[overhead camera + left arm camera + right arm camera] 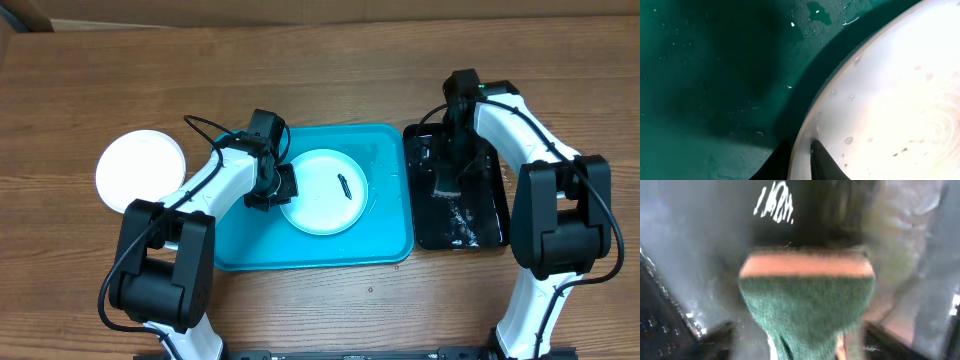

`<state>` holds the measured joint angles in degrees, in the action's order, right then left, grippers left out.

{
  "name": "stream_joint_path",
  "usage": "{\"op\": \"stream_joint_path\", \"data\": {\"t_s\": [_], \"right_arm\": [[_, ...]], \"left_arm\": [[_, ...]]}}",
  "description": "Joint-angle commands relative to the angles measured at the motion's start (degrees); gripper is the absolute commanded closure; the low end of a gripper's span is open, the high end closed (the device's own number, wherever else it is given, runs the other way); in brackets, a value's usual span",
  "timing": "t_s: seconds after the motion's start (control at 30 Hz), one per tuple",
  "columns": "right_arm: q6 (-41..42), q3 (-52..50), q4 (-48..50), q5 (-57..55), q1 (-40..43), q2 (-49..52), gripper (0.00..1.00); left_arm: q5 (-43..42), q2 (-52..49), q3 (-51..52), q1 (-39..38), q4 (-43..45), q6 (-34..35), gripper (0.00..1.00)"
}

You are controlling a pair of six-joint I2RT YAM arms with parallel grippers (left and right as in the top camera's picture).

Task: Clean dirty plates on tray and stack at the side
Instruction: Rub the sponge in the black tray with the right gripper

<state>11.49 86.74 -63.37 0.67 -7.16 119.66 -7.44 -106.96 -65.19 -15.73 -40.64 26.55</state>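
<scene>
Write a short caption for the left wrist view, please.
Left gripper pinching the rim of a wet pale plate over the turquoise tray.

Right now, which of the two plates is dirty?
The plate in the turquoise tray: it has a dark smear, and the left gripper pinches its rim. The white plate on the table looks clean.

Matt wood-grain table (330,320), glossy wet turquoise plastic tray (385,245), smooth white plate (315,205), rough green sponge (805,305)
</scene>
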Motion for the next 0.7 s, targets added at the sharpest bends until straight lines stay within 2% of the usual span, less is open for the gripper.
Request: {"op": "stream_joint_path", "data": {"t_s": [0.0, 0.07, 0.1, 0.13, 0.17, 0.2, 0.23, 0.33, 0.43, 0.47, 0.5, 0.53, 0.57, 0.6, 0.63, 0.67], "right_arm": [[0.1, -2.2, 1.0, -0.5, 0.0, -1.9, 0.96], [0.0, -2.2, 1.2, -0.4, 0.0, -1.9, 0.96], [-0.5, -1.6, 0.9, -0.3, 0.0, -1.9, 0.87], [-0.6, -0.6, 0.1, -0.3, 0.0, -1.9, 0.54], [-0.6, 0.3, -0.6, -0.3, 0.0, -1.9, 0.32], [-0.6, 1.0, -1.0, -0.3, 0.0, -1.9, 0.23], [-0.6, 1.5, -1.0, -0.4, 0.0, -1.9, 0.19], [-0.6, 1.5, 1.0, -0.9, 0.1, -1.9, 0.18], [-0.6, -0.2, 4.1, -1.0, 0.1, -1.8, 0.24], [-0.6, -1.1, 5.3, -1.0, 0.1, -1.8, 0.33], [-0.6, -1.7, 6.0, -1.0, 0.1, -1.8, 0.48], [-0.6, -2.5, 7.0, -1.0, 0.1, -1.8, 0.79], [-0.6, -3.1, 7.8, -1.0, 0.1, -1.7, 0.96], [-0.6, -3.3, 8.0, -1.0, 0.1, -1.8, 0.96], [-0.6, -3.1, 8.2, -0.9, 0.1, -1.8, 0.85], [-0.6, -2.6, 8.1, -0.6, 0.1, -1.8, 0.45]], "left_arm": [[0.8, -0.9, 0.6, -0.4, 0.2, -0.9, 0.83], [0.8, -0.9, 0.6, -0.4, 0.2, -0.9, 0.83], [0.8, -0.9, 0.6, -0.4, 0.2, -0.9, 0.83], [0.8, -0.9, 0.6, -0.4, 0.3, -0.9, 0.83], [0.8, -0.9, 0.6, -0.4, 0.3, -0.8, 0.83], [0.8, -0.9, 0.6, -0.4, 0.3, -0.9, 0.83], [0.8, -0.9, 0.6, -0.4, 0.2, -0.8, 0.83], [0.8, -0.9, 0.6, -0.4, 0.2, -0.8, 0.83], [0.9, -0.9, 0.6, -0.4, 0.2, -0.9, 0.83], [1.0, -0.9, 0.6, -0.4, 0.2, -0.9, 0.83], [1.0, -0.9, 0.6, -0.4, 0.2, -0.9, 0.83], [1.0, -0.9, 0.6, -0.4, 0.2, -0.9, 0.83], [1.0, -0.9, 0.6, -0.4, 0.2, -0.9, 0.83], [1.0, -0.9, 0.6, -0.4, 0.2, -0.9, 0.83], [1.0, -0.9, 0.6, -0.4, 0.2, -0.9, 0.83], [1.0, -0.9, 0.6, -0.4, 0.2, -0.9, 0.83]]}}
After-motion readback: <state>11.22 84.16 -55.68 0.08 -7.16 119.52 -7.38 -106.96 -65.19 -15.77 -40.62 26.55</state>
